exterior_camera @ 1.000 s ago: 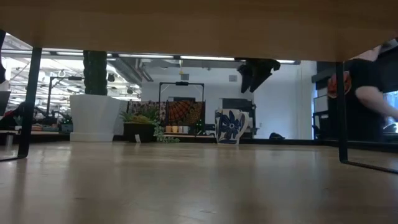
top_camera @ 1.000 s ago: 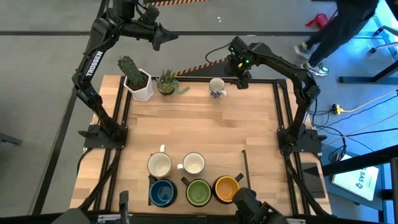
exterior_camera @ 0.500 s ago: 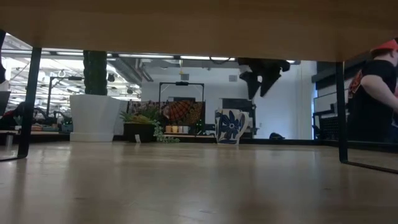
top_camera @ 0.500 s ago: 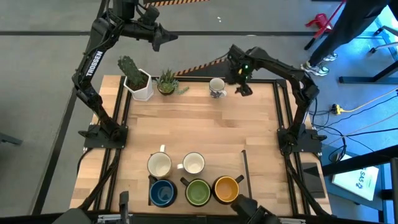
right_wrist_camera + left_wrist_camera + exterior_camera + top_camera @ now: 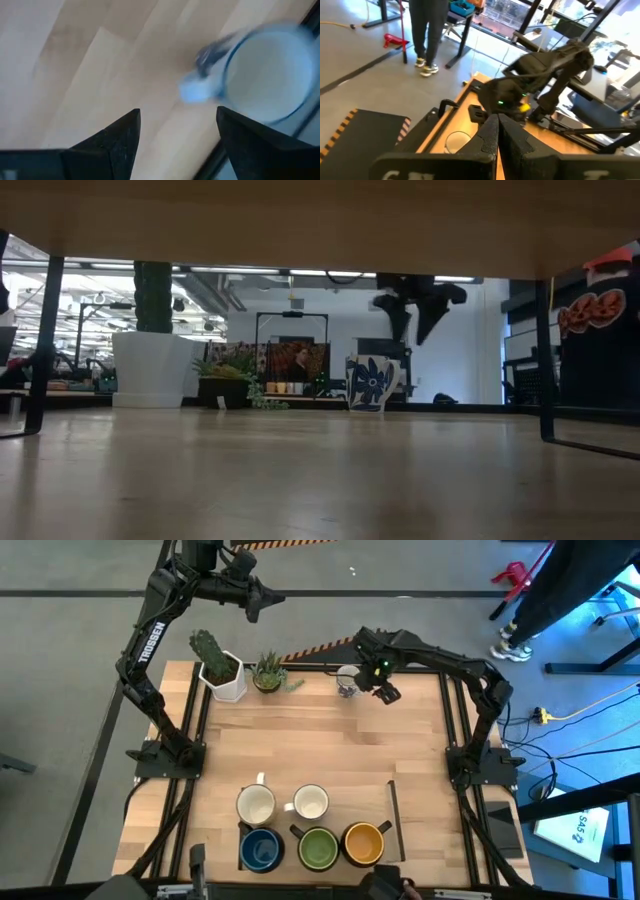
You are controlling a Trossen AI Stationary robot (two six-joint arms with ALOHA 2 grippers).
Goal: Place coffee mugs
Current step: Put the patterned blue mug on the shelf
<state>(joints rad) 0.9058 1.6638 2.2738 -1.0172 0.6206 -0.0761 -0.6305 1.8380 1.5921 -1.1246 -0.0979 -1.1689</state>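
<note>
The left tool (image 5: 254,610) hangs clenched and empty beyond the worktop's (image 5: 320,755) far edge. Five mugs sit upright near the front edge: two cream mugs (image 5: 257,805), then blue (image 5: 262,850), green (image 5: 319,849) and orange (image 5: 363,844). The patterned mug (image 5: 347,682) stands upright at the far edge. The right tool (image 5: 381,683) hovers just beside it, fingers (image 5: 112,140) spread wide, holding nothing.

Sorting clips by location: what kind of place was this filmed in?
Probably a robotics lab or open workshop. Two arms are mounted on a framed wooden table, cables trail over a bare floor, and desks and a walking person show beyond.
</note>
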